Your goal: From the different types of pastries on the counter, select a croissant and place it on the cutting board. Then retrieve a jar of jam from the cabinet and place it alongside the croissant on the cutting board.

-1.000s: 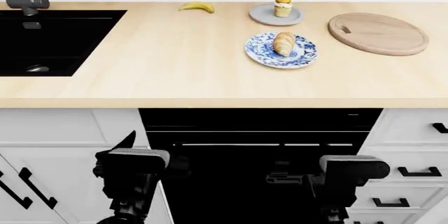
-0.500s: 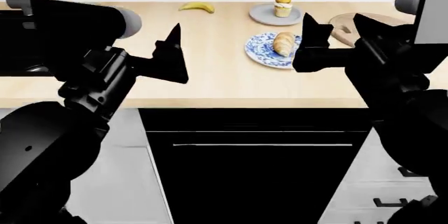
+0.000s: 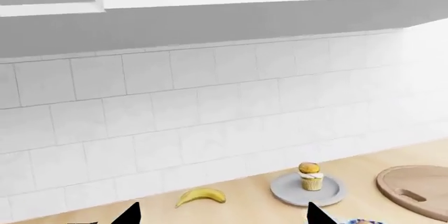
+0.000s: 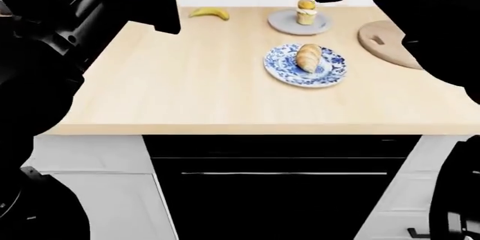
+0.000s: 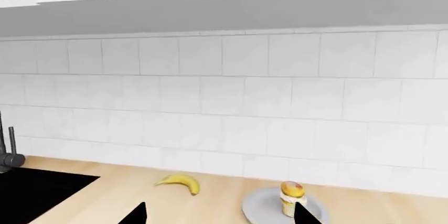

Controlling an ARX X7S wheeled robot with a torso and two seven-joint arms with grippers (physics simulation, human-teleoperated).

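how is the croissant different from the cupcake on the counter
The croissant lies on its side, golden-brown and oblong, on a blue-and-white patterned plate. The cupcake stands upright, yellow with a white cream layer, on a plain grey plate nearer the wall. Each sits alone on its plate, untouched.

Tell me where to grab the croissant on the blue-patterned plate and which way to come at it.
Grip the croissant across its plump middle, coming straight down from above. It lies flat on the blue-and-white plate with its long axis running toward the wall, so the fingers should probably close on its left and right flanks. The tapered ends offer less to hold, and the plate rim would likely hinder a low sideways approach.
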